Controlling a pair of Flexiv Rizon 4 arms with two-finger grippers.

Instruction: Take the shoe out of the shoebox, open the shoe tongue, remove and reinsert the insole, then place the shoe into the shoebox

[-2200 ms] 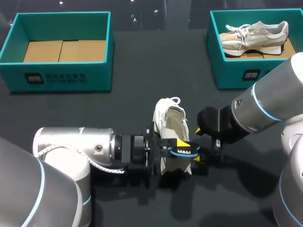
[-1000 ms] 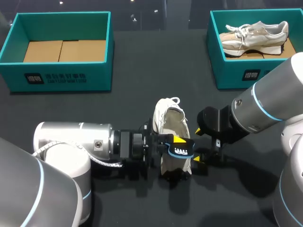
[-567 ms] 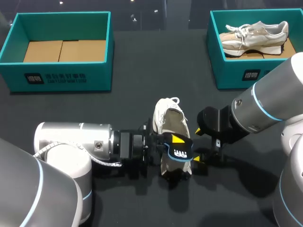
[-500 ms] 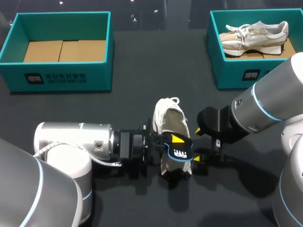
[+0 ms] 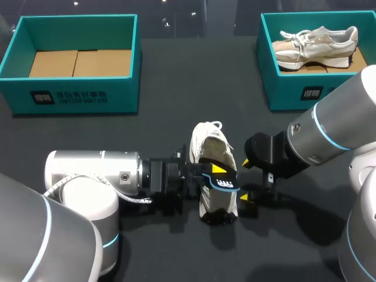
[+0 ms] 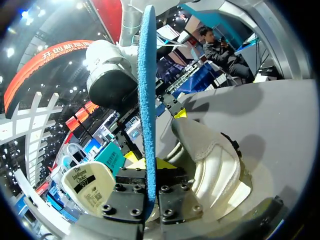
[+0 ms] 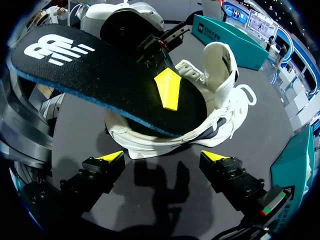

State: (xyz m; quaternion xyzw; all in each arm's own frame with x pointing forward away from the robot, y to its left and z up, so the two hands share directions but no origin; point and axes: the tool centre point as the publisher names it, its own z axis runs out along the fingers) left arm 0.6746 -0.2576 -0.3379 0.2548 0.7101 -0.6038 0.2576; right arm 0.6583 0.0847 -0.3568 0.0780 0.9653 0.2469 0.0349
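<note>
Black insole: left end effector is pinching it, angling it into the white sneaker, likely for reinsertion. Right end effector is standing released beside the heel.

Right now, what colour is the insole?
The insole is black on top with a blue edge, clearest in the right wrist view.

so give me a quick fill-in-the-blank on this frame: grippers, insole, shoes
1. The left gripper is shut on the ____.
2. The right gripper is ____, with the shoe ahead of it.
3. The other shoe lies in the box on the robot's ____.
4. The insole is black on top and ____ underneath.

Missing words: insole; open; right; blue
</note>
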